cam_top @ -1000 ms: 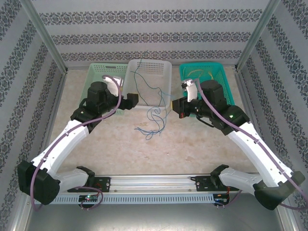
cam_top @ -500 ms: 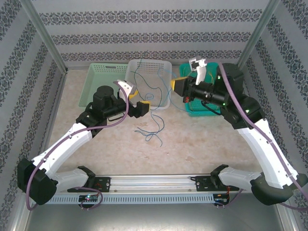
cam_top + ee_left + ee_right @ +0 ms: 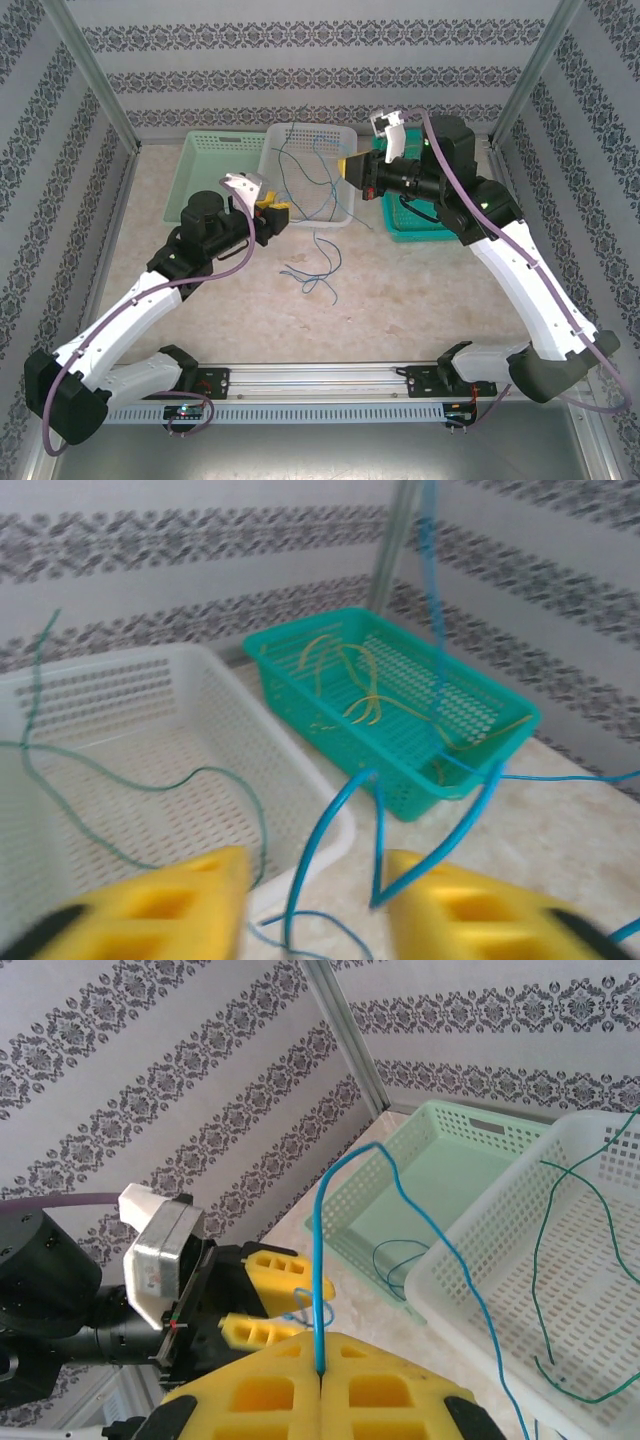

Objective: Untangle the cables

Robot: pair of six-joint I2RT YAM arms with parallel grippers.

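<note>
Patterned walls (image 3: 150,1060), right claw (image 3: 320,1372) pinching blue cable (image 3: 315,1260)

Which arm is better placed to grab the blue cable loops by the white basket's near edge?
Left. The left gripper has open fingers straddling the blue loops; the right gripper is shut on a blue cable, up high.

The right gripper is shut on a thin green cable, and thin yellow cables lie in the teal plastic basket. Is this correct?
No: the right gripper is shut on a thin blue cable, as the right wrist view shows. The thin yellow cables lie in the teal plastic basket.
</note>
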